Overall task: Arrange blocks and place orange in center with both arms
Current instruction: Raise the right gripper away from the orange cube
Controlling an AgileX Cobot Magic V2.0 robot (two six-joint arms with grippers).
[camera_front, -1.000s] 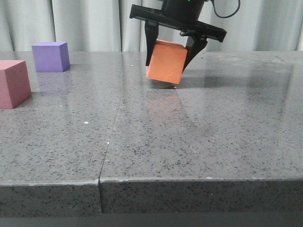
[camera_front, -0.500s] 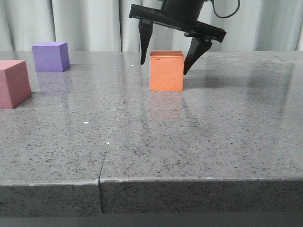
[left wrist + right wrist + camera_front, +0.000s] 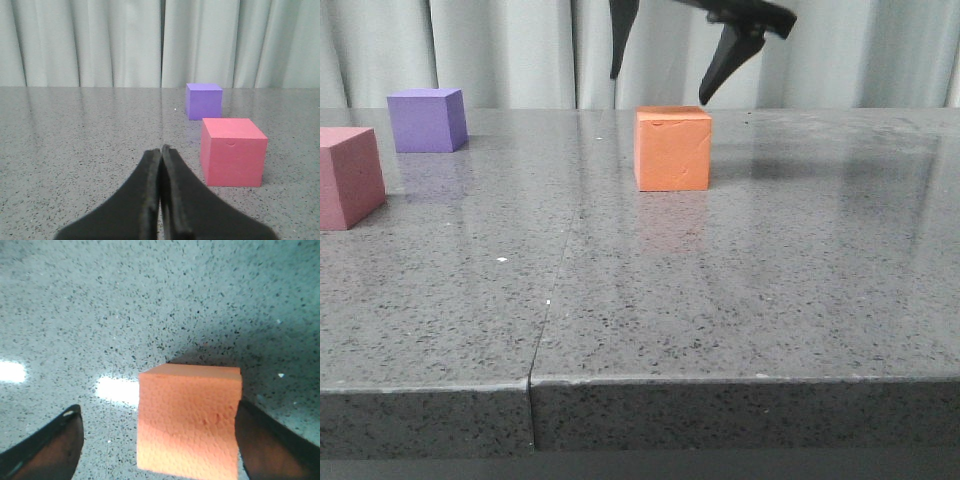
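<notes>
The orange cube (image 3: pixel 672 149) stands flat on the grey speckled tabletop, right of the other two cubes. My right gripper (image 3: pixel 660 88) hangs open just above it, fingers spread wider than the cube and touching nothing. In the right wrist view the orange cube (image 3: pixel 190 417) sits between the open fingers (image 3: pixel 55 445). The purple cube (image 3: pixel 427 119) stands at the far left and the pink cube (image 3: pixel 348 176) nearer, at the left edge. The tabletop between them (image 3: pixel 395 160) is bare. My left gripper (image 3: pixel 161 150) is shut and empty, low over the table, with the pink cube (image 3: pixel 233 151) and purple cube (image 3: pixel 203 100) beyond it.
A seam (image 3: pixel 555 290) runs front to back through the tabletop left of the orange cube. The table's front edge (image 3: pixel 640 385) is close to the camera. A pale curtain (image 3: pixel 500 50) hangs behind the table.
My right gripper opened and let go of the tilted orange cube, which now stands flat on the table. The gripper then rose clear of it.
</notes>
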